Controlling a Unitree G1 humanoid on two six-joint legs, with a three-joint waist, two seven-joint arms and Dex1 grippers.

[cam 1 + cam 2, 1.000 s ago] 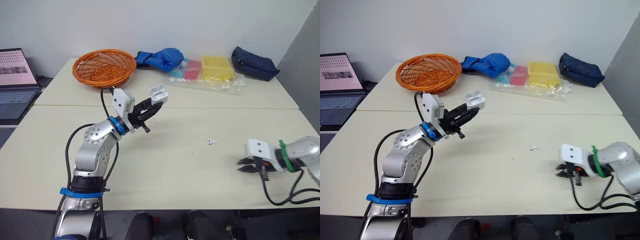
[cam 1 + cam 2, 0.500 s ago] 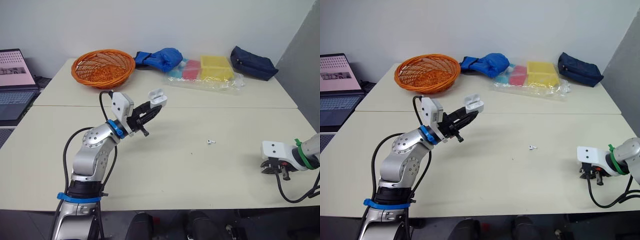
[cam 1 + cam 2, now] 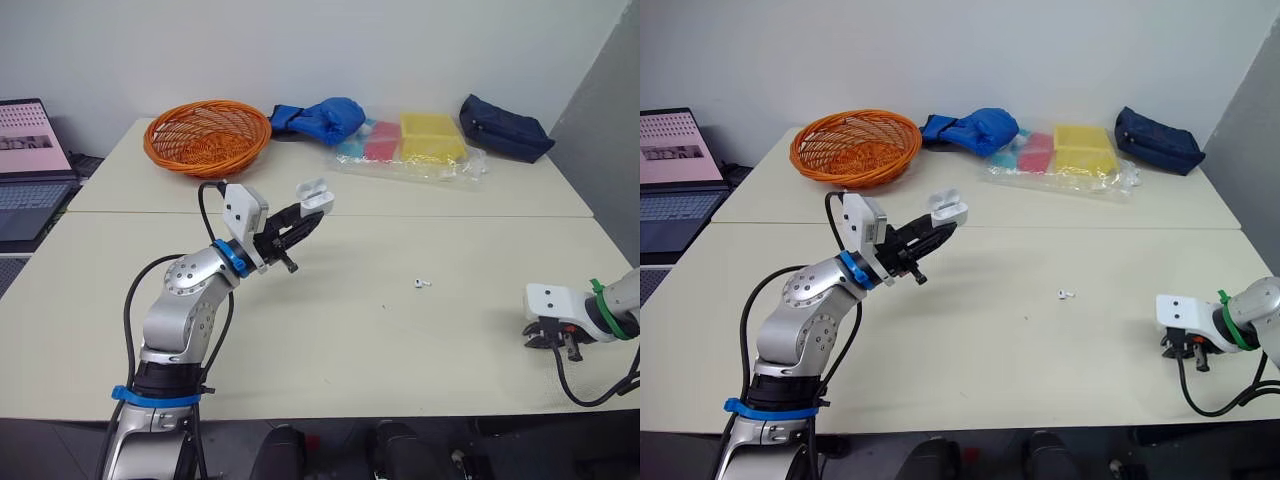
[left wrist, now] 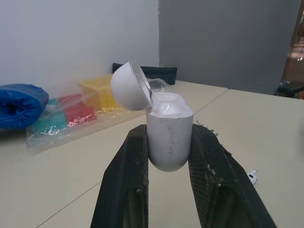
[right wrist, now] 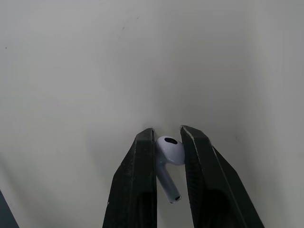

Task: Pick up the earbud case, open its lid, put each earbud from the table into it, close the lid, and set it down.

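You have open tabletop between your left gripper, raised with the earbud case, and your right gripper, low by the right edge pinching an earbud; only the loose earbud lies in that stretch. Along the far side stand the basket, blue bag, plastic packet and navy pouch, seemingly well beyond the case, though depth is hard to judge.
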